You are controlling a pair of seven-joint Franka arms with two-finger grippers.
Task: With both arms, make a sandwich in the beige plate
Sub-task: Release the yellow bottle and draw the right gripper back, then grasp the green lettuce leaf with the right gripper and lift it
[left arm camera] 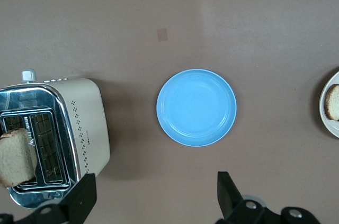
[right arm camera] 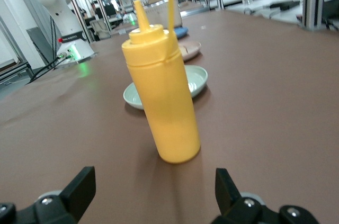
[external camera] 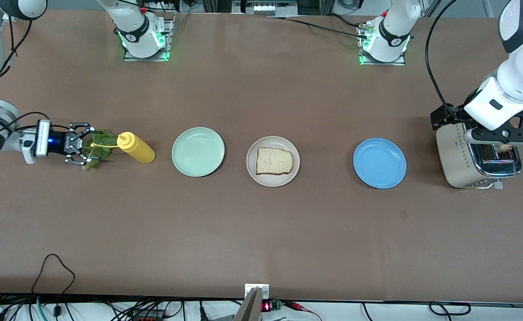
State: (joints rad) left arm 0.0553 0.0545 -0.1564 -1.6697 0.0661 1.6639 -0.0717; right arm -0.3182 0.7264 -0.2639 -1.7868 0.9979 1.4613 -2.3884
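Observation:
The beige plate (external camera: 272,182) sits mid-table with one slice of bread (external camera: 274,161) lying on it. Its edge and that slice (left arm camera: 332,102) also show in the left wrist view. A second slice (left arm camera: 16,158) stands in a slot of the toaster (external camera: 455,156). My left gripper (external camera: 504,139) hangs open above the toaster, holding nothing (left arm camera: 156,197). A green lettuce leaf (external camera: 103,149) lies on the table at the right arm's end. My right gripper (external camera: 86,145) is low and open at the leaf, its fingers above it, pointing at the yellow bottle (right arm camera: 161,97).
The yellow squeeze bottle (external camera: 136,148) stands beside the leaf, then a mint-green plate (external camera: 198,151). A blue plate (external camera: 379,162) lies between the beige plate and the toaster. Bare brown table stretches nearer the front camera.

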